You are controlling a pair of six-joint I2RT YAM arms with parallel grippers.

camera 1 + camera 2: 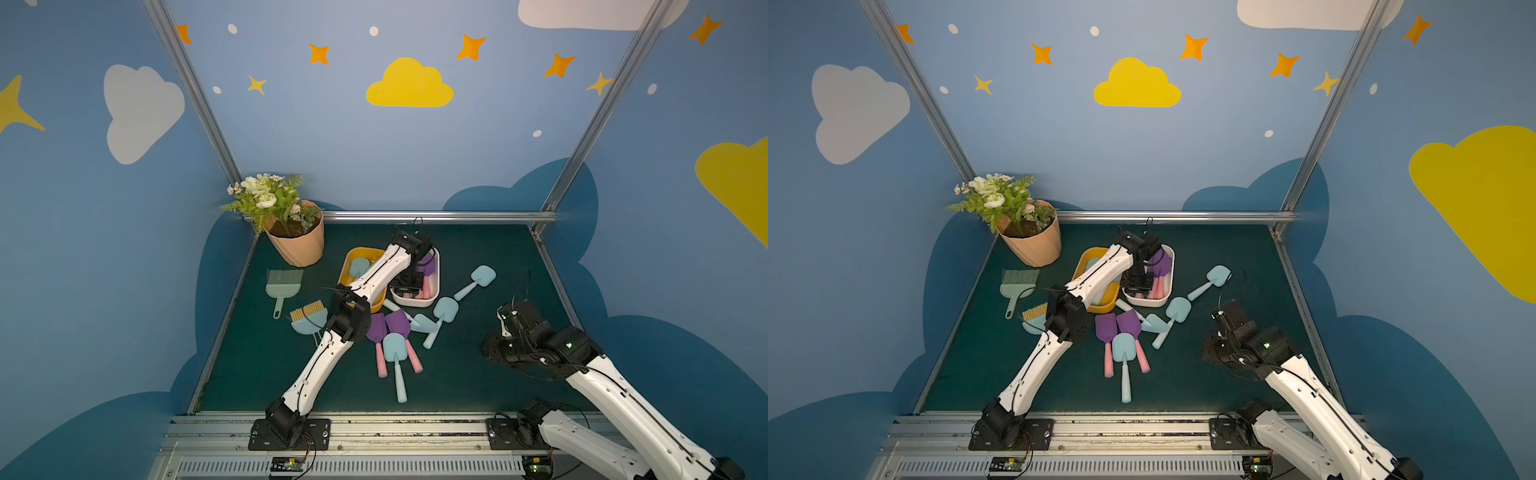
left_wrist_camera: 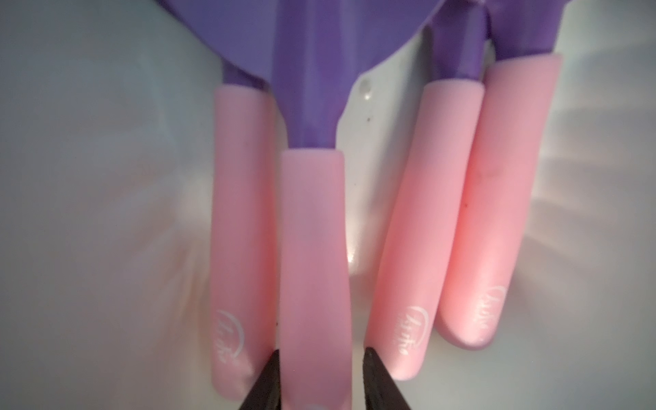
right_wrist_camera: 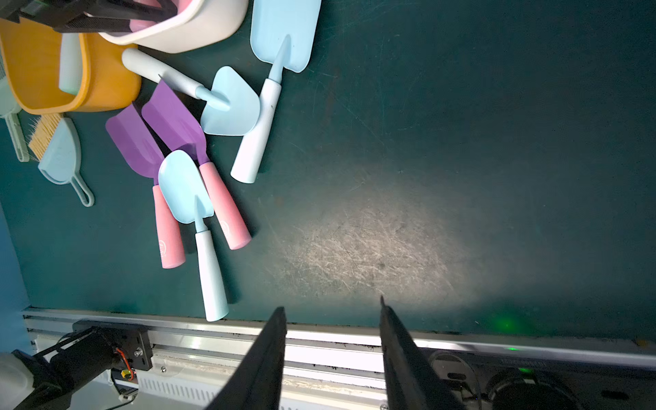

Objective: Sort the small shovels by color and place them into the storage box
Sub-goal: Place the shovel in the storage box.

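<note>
My left gripper [image 2: 323, 351] reaches down into the white storage box [image 1: 415, 302]. Its jaws stand open round the pink handle [image 2: 312, 248] of a purple small shovel: one finger touches it, with a thin gap at the other. Three more pink-handled shovels [image 2: 422, 230] lie beside it on the box floor. The yellow storage box [image 1: 345, 270] holds a pale blue shovel [image 1: 358, 266]. On the mat lie two purple shovels [image 1: 397, 324] under a blue one [image 1: 392, 349], with three more blue shovels [image 1: 445, 309] to the right. My right gripper [image 3: 332, 307] hovers open and empty near the front right.
A peach flowerpot [image 1: 297, 245] with a plant stands at the back left. A grey-green brush [image 1: 282, 282] and a light blue brush [image 1: 307, 322] lie left of the yellow box. A metal rail [image 1: 374, 419] runs along the front edge.
</note>
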